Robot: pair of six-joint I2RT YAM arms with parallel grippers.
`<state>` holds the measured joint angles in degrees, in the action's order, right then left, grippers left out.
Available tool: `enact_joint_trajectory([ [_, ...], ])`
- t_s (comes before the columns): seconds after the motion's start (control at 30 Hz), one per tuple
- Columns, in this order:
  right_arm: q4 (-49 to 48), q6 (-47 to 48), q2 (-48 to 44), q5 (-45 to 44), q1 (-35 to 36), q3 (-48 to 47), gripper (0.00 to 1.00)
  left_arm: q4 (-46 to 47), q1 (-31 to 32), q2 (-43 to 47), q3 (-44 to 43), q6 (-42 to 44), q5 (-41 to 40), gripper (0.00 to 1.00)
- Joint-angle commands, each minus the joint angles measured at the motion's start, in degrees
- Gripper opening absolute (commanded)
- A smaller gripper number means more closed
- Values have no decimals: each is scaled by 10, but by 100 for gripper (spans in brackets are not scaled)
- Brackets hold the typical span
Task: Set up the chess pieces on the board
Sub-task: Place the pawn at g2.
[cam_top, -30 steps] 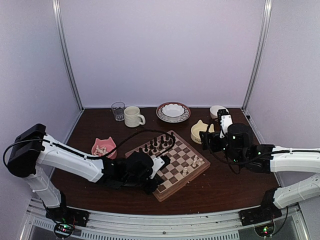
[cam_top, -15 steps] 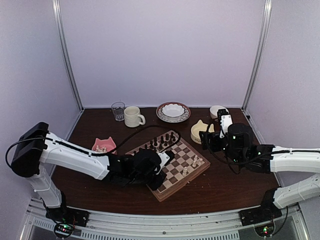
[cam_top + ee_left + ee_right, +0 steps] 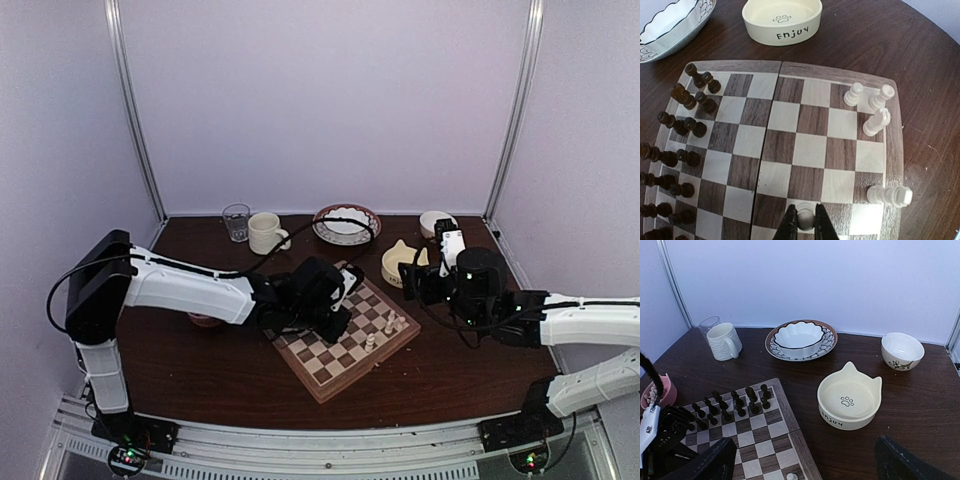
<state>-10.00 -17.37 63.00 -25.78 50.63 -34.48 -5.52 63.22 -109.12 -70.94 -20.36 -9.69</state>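
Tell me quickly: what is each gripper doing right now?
Left gripper: closed on a white chess piece.
Right gripper: open, holding nothing.

Cream bowl (image 3: pixel 782 20), top centre of the left wrist view, carries the dark word "Enjoy" on its outer wall — a small paw-print sign just above it. In the right wrist view, its side lettering is too slanted to read.

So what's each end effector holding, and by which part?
Left end effector pinches a cream chess piece around its head; right end effector is open, holding nothing.
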Motion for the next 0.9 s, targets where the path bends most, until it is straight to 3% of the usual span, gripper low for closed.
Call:
enact_joint_trajectory([
  [0.0,-13,6,-12,1,-3,9,100,-10,-14,-31,-45,21,47,0],
  [0.87,-20,17,-17,-6,-3,14,100,-44,-25,-153,-198,54,142,0],
])
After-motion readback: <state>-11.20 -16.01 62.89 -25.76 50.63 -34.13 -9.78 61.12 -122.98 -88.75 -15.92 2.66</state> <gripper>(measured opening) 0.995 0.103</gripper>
